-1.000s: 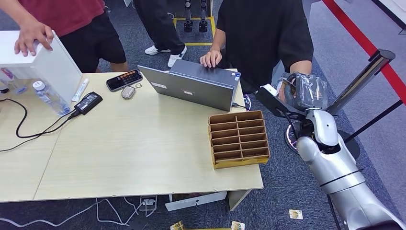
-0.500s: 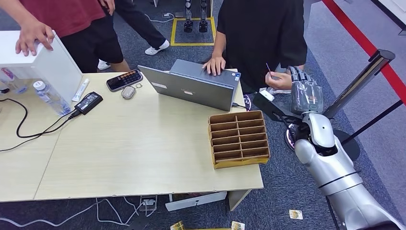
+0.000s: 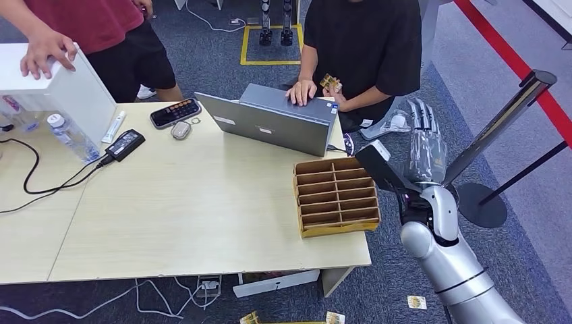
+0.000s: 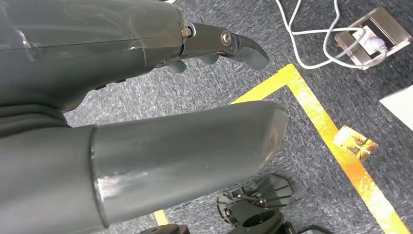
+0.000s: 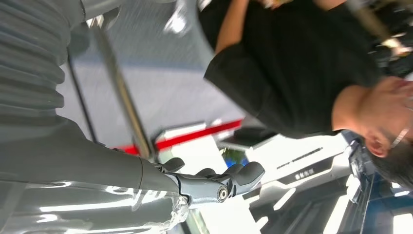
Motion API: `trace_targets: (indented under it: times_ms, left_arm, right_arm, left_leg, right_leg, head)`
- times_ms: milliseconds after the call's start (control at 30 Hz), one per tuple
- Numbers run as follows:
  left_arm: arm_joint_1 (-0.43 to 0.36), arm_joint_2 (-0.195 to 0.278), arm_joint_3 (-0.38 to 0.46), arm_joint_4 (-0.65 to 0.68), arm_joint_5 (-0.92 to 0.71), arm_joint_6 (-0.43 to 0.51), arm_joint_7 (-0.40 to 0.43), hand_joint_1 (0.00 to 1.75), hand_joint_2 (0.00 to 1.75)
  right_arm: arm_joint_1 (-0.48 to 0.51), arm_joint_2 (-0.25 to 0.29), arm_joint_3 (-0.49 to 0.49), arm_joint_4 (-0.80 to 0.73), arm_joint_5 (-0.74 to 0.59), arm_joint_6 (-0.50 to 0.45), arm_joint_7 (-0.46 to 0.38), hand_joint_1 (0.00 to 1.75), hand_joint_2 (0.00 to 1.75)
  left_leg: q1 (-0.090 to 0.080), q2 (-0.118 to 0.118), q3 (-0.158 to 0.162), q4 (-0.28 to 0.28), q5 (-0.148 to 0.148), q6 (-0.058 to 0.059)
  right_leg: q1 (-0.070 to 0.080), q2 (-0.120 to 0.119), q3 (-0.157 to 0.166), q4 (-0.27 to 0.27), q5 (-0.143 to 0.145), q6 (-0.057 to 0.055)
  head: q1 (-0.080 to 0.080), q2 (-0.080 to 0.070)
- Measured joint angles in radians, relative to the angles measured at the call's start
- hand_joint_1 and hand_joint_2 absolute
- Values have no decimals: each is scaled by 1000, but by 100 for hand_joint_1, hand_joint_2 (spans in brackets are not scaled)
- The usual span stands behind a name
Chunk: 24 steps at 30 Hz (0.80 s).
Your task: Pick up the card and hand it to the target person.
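**Card in the person's hand; handover judged complete**

The card (image 3: pixel 329 81) is seen in the upper middle of the head view, pinched in a hand of the person in the black shirt (image 3: pixel 367 40), just above the far right corner of the grey laptop (image 3: pixel 273 121). It is well apart from the robot.

The right hand (image 3: pixel 423 138) is raised at the right of the frame, beyond the right edge of the table (image 3: pixel 168 202); its fingers (image 3: pixel 421 115) are extended and spread, and nothing is held in them. In the right wrist view the same fingers are seen lying straight with nothing between them and the thumb.

The left hand (image 4: pixel 146 97) is seen hanging over the carpet in its wrist view; nothing is visibly held, but whether its fingers are spread or curled cannot be told.

The pick-up and the handing-over are judged done, since the card rests with the person. What is left, at most, is lowering the right arm. The cardboard divider box (image 3: pixel 336 196) stands at the table's right edge.
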Motion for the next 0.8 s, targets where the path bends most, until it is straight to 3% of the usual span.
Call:
trace_targets:
  times_ms: [200, 400, 800]
  left_arm:
    - [23, 0, 21, 0, 34, 20, -23, 0, 0]
    - [31, 0, 40, 0, 50, 27, -24, 0, 0]
    - [32, 0, 58, 0, 54, 36, -21, 0, 0]
  right_arm:
    - [149, 75, -2, -58, -149, -108, -107, 0, 175]
    - [253, 135, 2, -60, -238, -139, -161, 0, 175]
    - [308, 175, 12, -47, -270, -191, -178, 0, 175]
  left_leg:
    - [0, 0, 0, 0, 0, 0]
    - [0, 0, 0, 0, 0, 0]
    - [0, 0, 0, 0, 0, 0]
  right_leg:
    - [0, 0, 0, 0, 0, 0]
    - [0, 0, 0, 0, 0, 0]
    - [0, 0, 0, 0, 0, 0]
  head:
    - [0, 0]
    - [0, 0]
    - [0, 0]
